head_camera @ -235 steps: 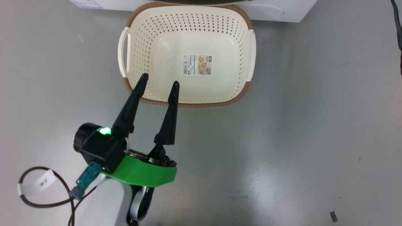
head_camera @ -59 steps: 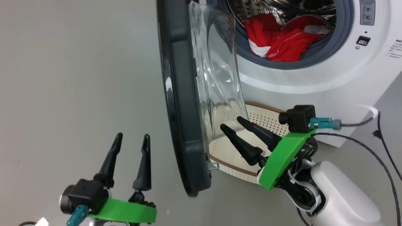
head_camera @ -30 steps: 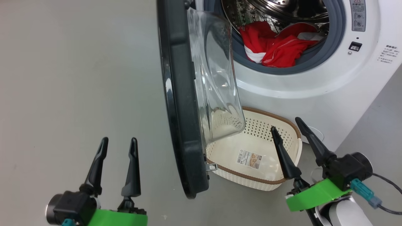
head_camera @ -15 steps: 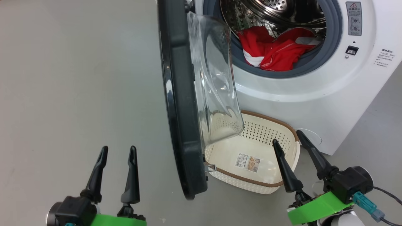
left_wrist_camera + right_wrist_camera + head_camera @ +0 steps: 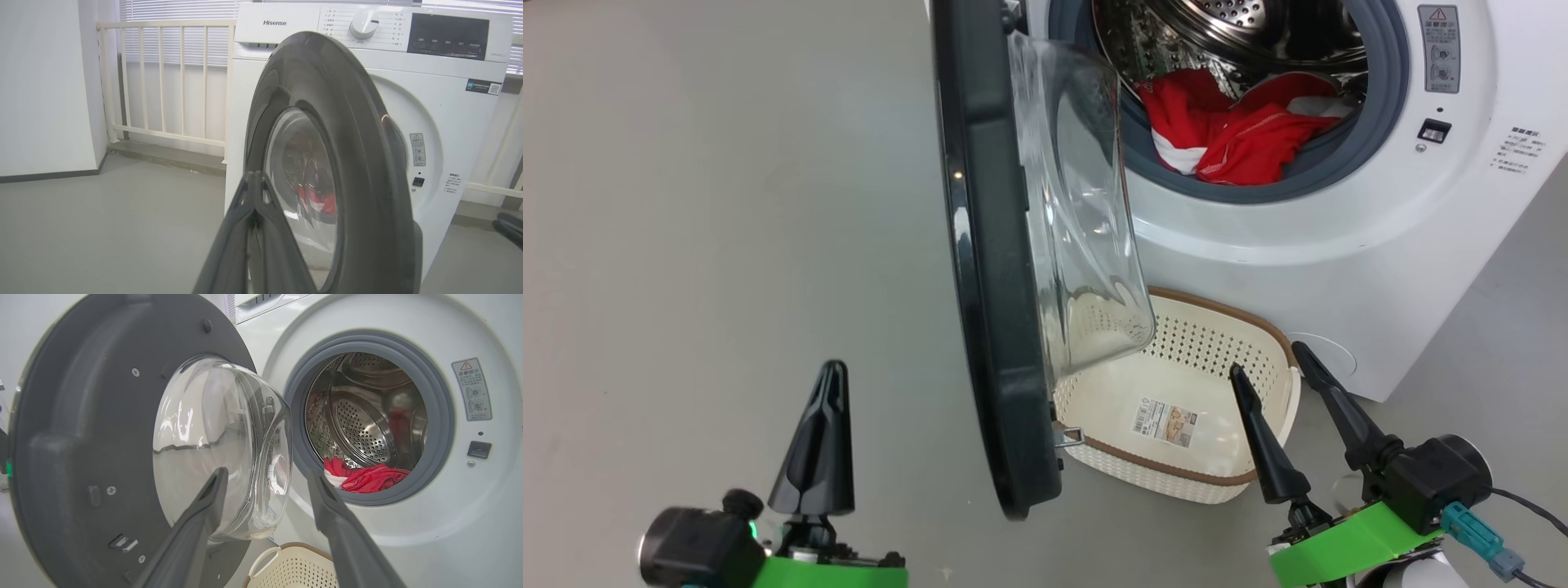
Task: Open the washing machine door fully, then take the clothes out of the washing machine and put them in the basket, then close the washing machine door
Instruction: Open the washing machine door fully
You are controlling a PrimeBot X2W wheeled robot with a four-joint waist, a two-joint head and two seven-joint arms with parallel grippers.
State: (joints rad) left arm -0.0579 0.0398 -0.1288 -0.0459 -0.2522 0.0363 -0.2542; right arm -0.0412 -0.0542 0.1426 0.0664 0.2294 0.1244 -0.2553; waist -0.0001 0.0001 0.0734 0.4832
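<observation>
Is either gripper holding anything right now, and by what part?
Nothing. The left gripper is shut empty; the right gripper is open and empty.

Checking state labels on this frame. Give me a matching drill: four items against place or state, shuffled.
Column 1
1. washing machine door
2. clothes
3. basket
4. left pincer

Column 2
A. shut, holding nothing
B. in the drum
C. standing open
D. on the floor, no garments in it

Pairs: 1-C, 2-B, 3-D, 4-A
</observation>
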